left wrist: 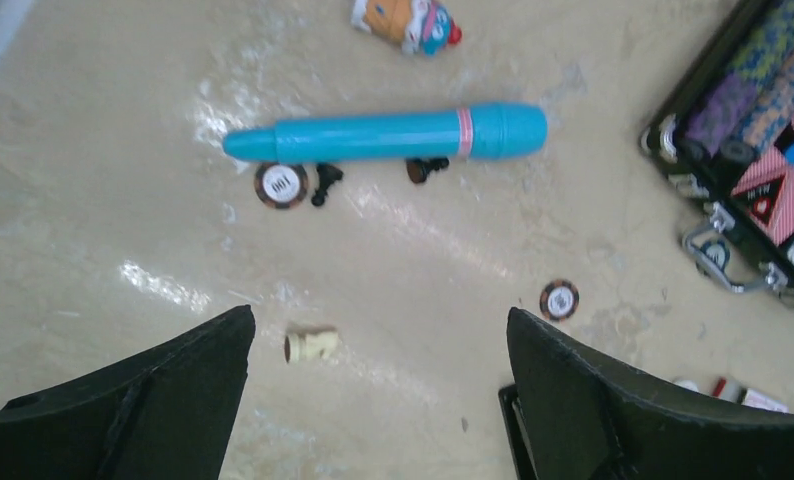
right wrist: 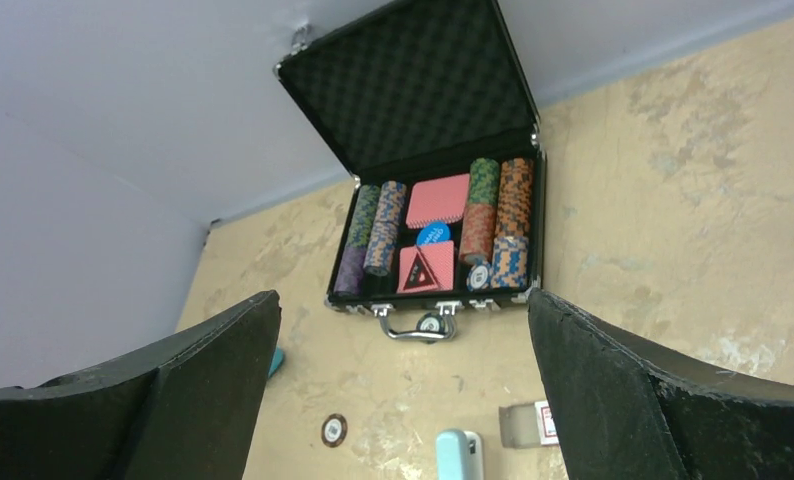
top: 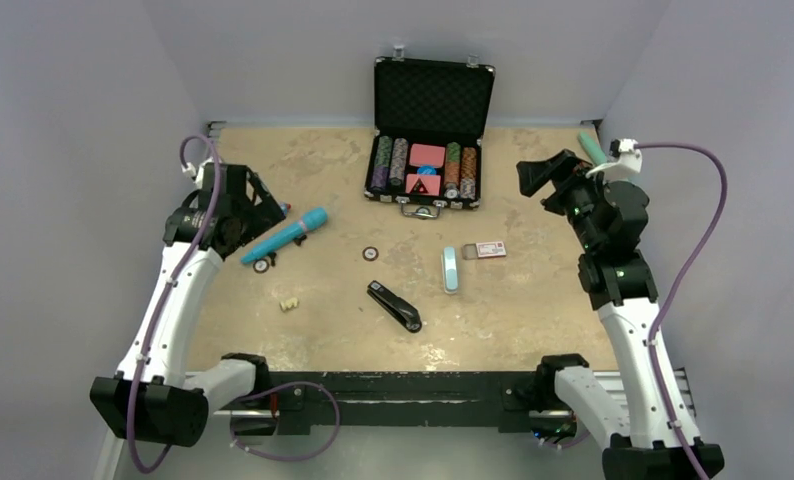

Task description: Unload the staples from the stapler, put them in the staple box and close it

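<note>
The black stapler (top: 394,306) lies closed on the tan table, front centre, angled from upper left to lower right. A black edge, probably its end, shows in the left wrist view (left wrist: 510,430) beside my right finger. No staples are visible in any view. My left gripper (top: 270,208) is open and empty, held above the table's left side, well left of the stapler; in its wrist view (left wrist: 380,315) the jaws stand wide apart. My right gripper (top: 536,175) is open and empty, raised at the far right; its jaws are also wide in its wrist view (right wrist: 403,295).
A teal tube (top: 285,235) lies at the left with poker chips (top: 262,265) and small black pieces beside it. A cream lump (top: 289,304) lies left of the stapler. An open poker-chip case (top: 434,130) stands at the back. A pale blue oblong object (top: 451,268) and a small, partly open box lie right of centre.
</note>
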Controlling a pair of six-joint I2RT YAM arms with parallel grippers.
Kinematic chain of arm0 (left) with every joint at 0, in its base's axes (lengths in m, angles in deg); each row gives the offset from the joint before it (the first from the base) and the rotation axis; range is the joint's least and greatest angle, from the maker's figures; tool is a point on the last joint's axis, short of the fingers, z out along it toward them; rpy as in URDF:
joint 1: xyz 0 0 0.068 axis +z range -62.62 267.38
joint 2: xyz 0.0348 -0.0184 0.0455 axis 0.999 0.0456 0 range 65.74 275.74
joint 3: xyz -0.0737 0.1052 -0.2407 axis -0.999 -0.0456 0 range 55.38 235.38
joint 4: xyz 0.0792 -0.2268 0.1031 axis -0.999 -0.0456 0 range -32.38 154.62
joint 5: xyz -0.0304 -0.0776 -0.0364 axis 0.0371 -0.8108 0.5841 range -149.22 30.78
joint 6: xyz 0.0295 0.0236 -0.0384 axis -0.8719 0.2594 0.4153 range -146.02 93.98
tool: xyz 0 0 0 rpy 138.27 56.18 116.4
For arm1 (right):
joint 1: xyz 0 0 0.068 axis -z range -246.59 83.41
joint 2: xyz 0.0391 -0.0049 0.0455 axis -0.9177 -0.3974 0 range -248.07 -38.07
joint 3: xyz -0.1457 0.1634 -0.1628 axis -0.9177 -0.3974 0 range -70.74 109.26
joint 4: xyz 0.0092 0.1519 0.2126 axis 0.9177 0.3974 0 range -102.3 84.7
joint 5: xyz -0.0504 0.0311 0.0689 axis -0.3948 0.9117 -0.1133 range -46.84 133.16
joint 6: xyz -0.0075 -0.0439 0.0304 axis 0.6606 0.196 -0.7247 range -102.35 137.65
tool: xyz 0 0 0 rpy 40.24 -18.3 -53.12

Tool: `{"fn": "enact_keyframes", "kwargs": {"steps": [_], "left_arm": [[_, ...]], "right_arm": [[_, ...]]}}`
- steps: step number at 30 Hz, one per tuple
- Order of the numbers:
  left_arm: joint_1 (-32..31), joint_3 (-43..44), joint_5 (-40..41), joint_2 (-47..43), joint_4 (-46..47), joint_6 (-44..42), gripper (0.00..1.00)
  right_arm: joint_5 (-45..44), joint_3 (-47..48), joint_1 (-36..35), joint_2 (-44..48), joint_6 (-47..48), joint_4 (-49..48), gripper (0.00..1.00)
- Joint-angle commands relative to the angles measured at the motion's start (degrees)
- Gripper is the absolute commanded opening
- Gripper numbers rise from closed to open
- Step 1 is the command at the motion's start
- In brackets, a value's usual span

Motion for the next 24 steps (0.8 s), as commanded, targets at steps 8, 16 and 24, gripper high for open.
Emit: {"fn": "enact_keyframes", "kwargs": {"steps": [8,16,24], "left_arm": [[-12.40,-4.49,-20.76,0.66,2.96,-7.17,1.00],[-22.68,-1.85,-21.69,2.41,4.63,-12.04,1.00],[-33.83,1.36,-33.10,4.36,5.60,-26.49,1.00]], "right_arm": [[6.50,3.45,-0.17,-0.45,-2.09,6.62,0.99],[13.86,8.56,-0.17,-4.18,1.91,14.95,0.99],[15.56,6.64,-0.17,1.06,2.23,18.60,0.99]]}}
